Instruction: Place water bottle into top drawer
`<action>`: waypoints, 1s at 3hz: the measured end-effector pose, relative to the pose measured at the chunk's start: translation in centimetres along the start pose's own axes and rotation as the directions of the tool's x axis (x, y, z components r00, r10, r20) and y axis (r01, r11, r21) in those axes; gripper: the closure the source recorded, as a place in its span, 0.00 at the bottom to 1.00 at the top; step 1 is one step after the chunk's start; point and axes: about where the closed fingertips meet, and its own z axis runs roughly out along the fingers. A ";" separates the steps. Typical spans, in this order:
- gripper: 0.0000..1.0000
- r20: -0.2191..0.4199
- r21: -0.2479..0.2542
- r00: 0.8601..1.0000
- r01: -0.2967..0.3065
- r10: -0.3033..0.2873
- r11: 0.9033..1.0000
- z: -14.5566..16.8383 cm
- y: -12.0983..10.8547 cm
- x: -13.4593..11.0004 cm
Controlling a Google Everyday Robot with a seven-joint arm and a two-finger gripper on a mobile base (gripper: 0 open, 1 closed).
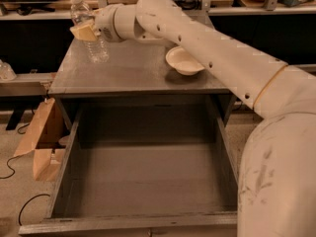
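Note:
The water bottle [91, 36], clear with a white cap, is tilted over the far left corner of the grey table [133, 78]. My gripper [87, 32] is shut on its middle, with a tan finger pad [83, 32] across the label. The bottle's base hangs just above the tabletop or barely touches it; I cannot tell which. The top drawer [148, 181] is pulled wide open below the table's front edge, a deep grey box with nothing in it. My white arm reaches in from the lower right across the table.
A white bowl [183, 61] sits on the table's right part, just under my arm. A cardboard box [42, 137] leans on the floor left of the drawer, with a cable [10, 167] beside it. Shelving runs behind the table.

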 end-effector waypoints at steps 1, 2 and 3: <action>1.00 -0.021 0.046 1.000 -0.020 0.021 0.999 -3.8 0.1 -3.1; 1.00 -0.017 0.068 0.995 -0.099 0.100 0.993 -6.9 2.5 -2.8; 1.00 -0.017 0.068 0.983 -0.184 0.185 0.981 -11.0 7.2 -1.8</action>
